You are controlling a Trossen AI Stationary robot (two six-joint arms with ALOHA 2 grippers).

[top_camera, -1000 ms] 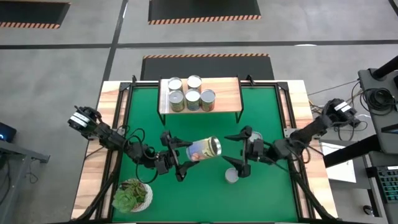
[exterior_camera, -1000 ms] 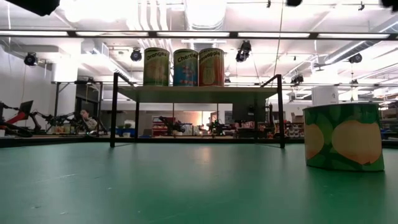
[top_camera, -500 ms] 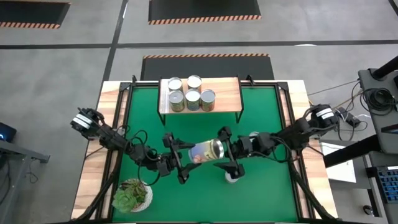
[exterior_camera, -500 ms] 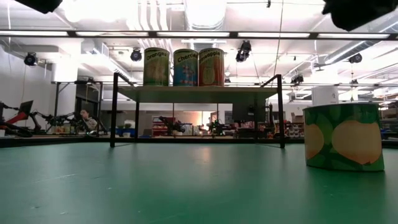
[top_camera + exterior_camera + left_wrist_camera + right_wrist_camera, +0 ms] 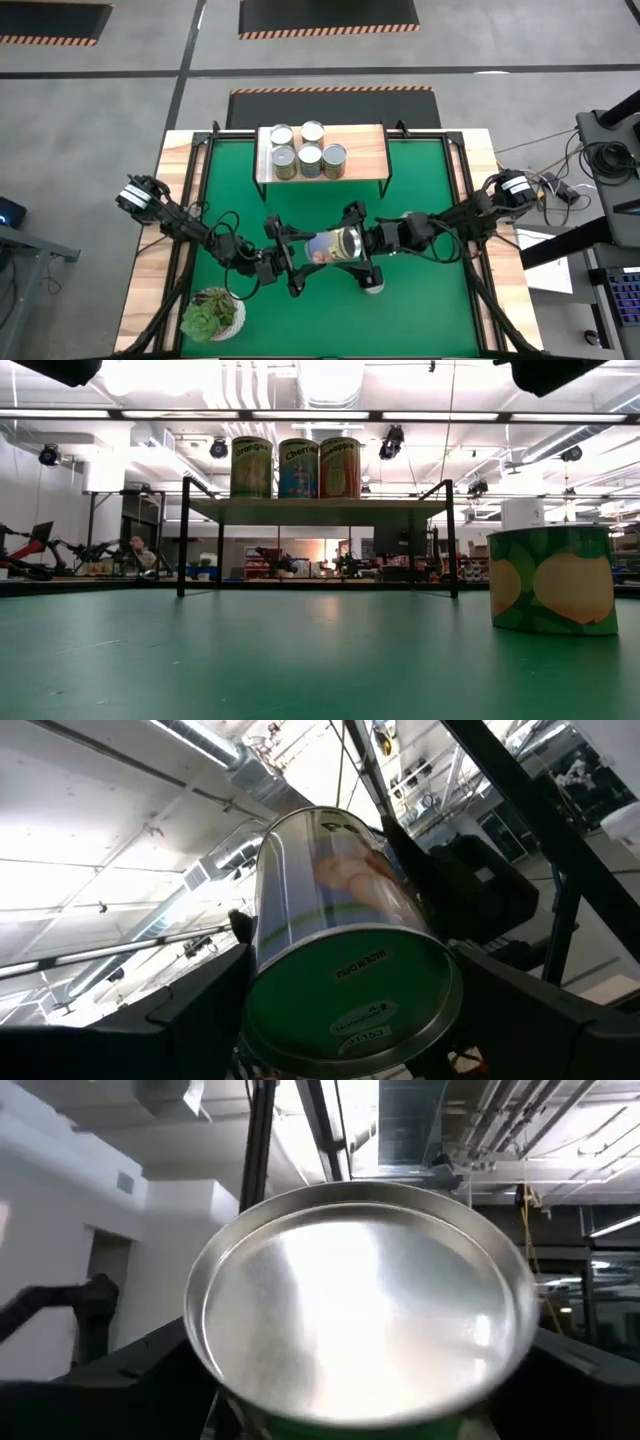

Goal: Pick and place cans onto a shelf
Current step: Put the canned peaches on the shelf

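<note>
Can (image 5: 331,244) held sideways in the air, just in front of the shelf (image 5: 365,146).
Rigid, smooth, slippery metal, probably light: left claw (image 5: 287,258) pinches its base; right claw (image 5: 357,243), spread wide, brackets its lidded end, best gripped across the label sides.

Grey concrete floor (image 5: 100,90) surrounds the green-topped table with pale wood rim (image 5: 176,180). Three black floor mats edged in orange-black hazard stripes (image 5: 330,14) lie beyond it. Ceiling in low view: long bright fluorescent strip lights (image 5: 300,415), white ducts and pipes (image 5: 260,380). White wall at one side (image 5: 30,490) (workbenches with clutter along the far end).
</note>
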